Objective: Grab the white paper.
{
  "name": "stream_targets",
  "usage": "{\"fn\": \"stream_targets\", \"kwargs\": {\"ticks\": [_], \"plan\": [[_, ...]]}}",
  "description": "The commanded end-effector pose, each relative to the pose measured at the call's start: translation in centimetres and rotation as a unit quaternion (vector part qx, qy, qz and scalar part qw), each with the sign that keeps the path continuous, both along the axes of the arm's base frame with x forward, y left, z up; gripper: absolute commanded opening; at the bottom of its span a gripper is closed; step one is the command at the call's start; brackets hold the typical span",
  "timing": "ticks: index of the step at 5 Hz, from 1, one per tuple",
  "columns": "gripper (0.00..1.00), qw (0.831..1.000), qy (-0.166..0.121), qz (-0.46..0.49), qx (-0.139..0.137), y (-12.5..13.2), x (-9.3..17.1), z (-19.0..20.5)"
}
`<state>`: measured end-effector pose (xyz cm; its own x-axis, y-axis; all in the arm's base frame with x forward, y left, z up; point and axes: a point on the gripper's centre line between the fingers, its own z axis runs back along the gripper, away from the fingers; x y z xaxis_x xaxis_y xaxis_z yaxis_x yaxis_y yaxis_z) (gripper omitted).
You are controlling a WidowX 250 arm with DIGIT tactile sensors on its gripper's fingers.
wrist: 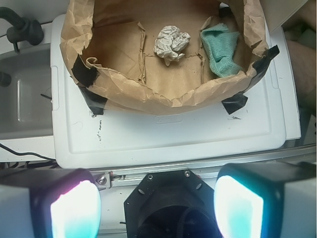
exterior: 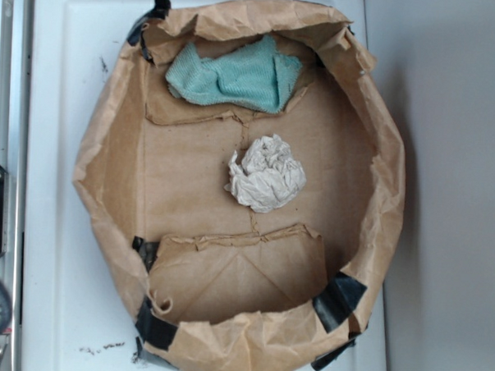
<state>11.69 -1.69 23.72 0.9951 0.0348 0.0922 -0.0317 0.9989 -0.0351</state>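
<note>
Fingers [wrist: 74, 210] spread wide in the wrist view, nothing between them — the gripper [wrist: 157, 208] is fully open and empty, hanging back over the edge of the white tray [wrist: 173, 139], well short of the work. It doesn't show in the exterior view at all.

Out ahead sits the brown paper bag [wrist: 148, 96], its walls rolled down and taped at the corners with black tape [wrist: 89, 79]. On the bag's floor, near the middle, lies the white paper [wrist: 171, 43], a crumpled ball, clear of the walls. Just beside it, towards one end, there's the teal cloth [wrist: 220, 49], close but not touching.

So the job now is the approach: carry over the near wall with height to spare, centre above the ball, then drop straight down with the jaws straddling it. Keep off the cloth side, and close gently — creased paper gives, so a centred bite should hold.
</note>
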Motion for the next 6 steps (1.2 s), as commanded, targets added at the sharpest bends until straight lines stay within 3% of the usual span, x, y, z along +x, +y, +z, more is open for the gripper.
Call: {"fn": "stream_targets", "kwargs": {"ticks": [1, 2, 4, 6], "plan": [[1.00, 1.000, 0.000, 0.000, 0.000, 0.0, 0.0, 0.0], [1.00, 0.995, 0.037, 0.087, 0.017, 2.1, 4.0, 0.8], [1.00, 0.995, 0.037, 0.087, 0.017, 2.1, 4.0, 0.8], [1.00, 0.999, -0.014, 0.031, -0.010, 3.4, 12.6, 1.0]]}}
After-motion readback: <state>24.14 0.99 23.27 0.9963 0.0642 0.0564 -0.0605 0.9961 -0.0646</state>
